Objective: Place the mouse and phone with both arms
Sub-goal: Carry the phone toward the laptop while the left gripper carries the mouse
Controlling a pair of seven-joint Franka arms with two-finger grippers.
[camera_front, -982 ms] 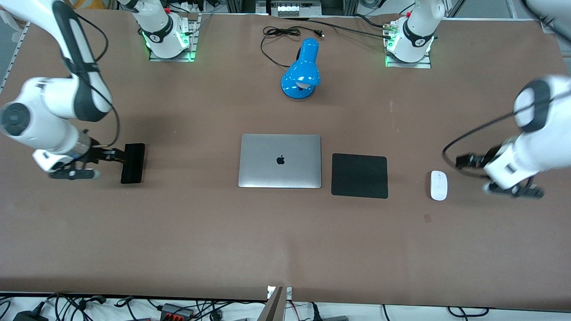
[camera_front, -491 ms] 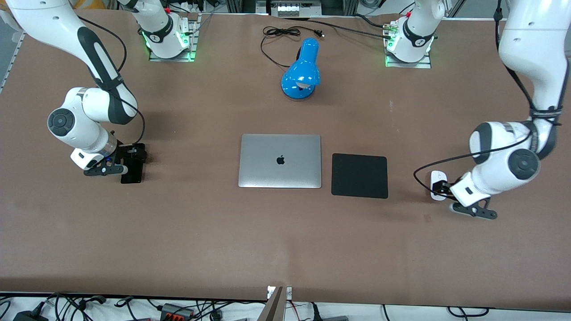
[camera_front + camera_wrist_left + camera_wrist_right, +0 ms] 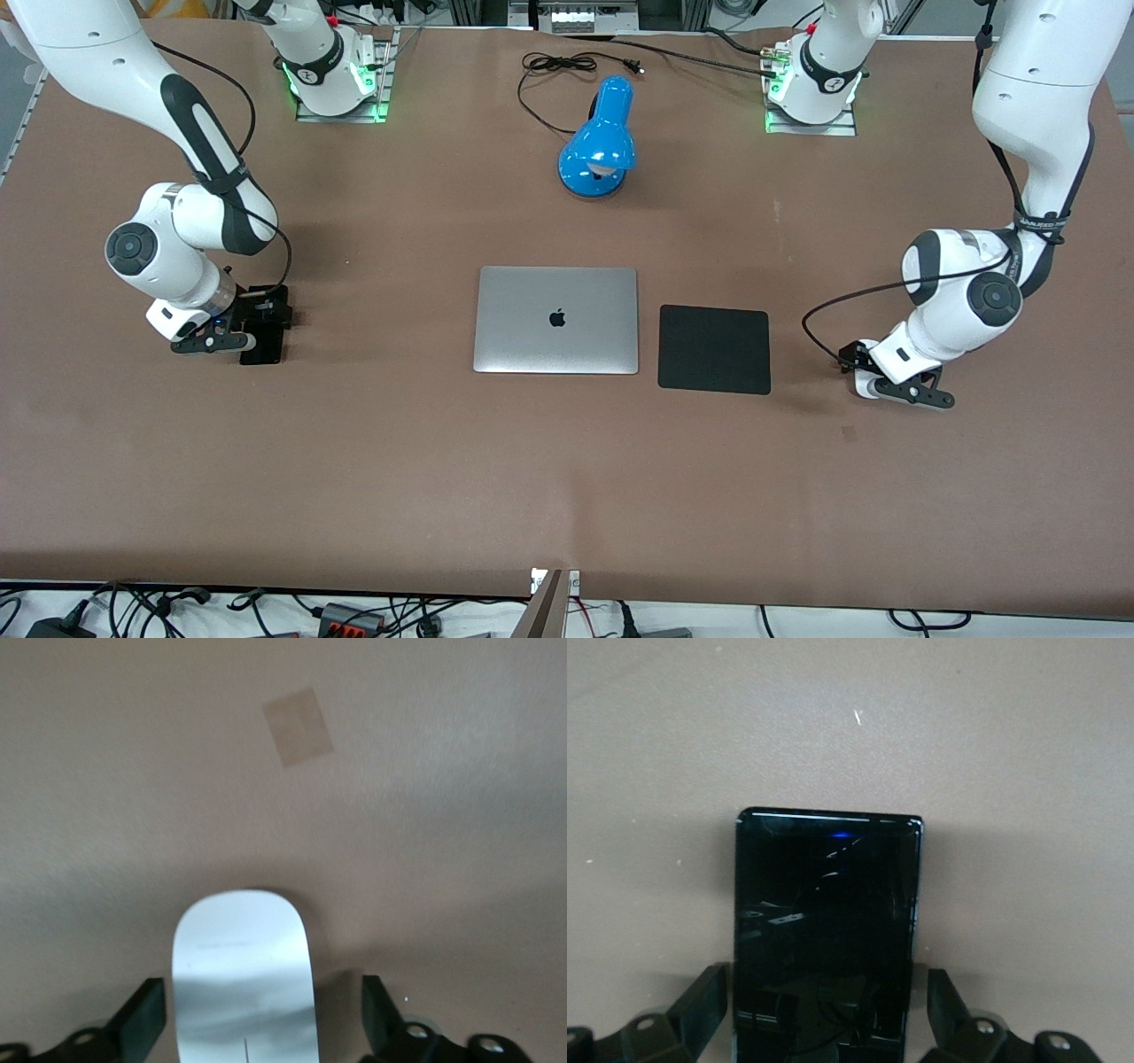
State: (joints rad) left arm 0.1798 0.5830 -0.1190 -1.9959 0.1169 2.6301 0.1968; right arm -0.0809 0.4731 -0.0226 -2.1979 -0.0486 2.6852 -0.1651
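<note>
I have both arms down at their targets. The left end effector [image 3: 873, 379] sits low over the mouse [image 3: 244, 979] near the worktop [image 3: 567, 496] edge at the left arm's end, and in the left wrist view its 2 fingers [image 3: 142, 1019] stand wide, 1 on each long side of the mouse with a clear gap on both, so nothing is gripped yet. The right end effector [image 3: 252, 323] is low over the phone [image 3: 826, 935] near the edge at the right arm's end; its fingers [image 3: 943, 1005] also stand open, straddling the phone's long sides and just beside them, though I cannot tell whether they touch. Between the 2 sit the closed laptop [image 3: 556, 320] and the pad [image 3: 714, 349], in the middle of the worktop, with the blue lamp [image 3: 600, 142] nearer the edge where the bases stand. As I judge it, the step in hand is the double grasp. To do it well I would check that each body is centred between the fingers, since the mouse looks nearer 1 finger than the other, then lower until the tips reach the worktop level before closing, because the phone is thin and lies flat, and a high close would slide over its edge. The mouse's smooth rounded sides could squirt out, so I would close slowly on its widest part.
</note>
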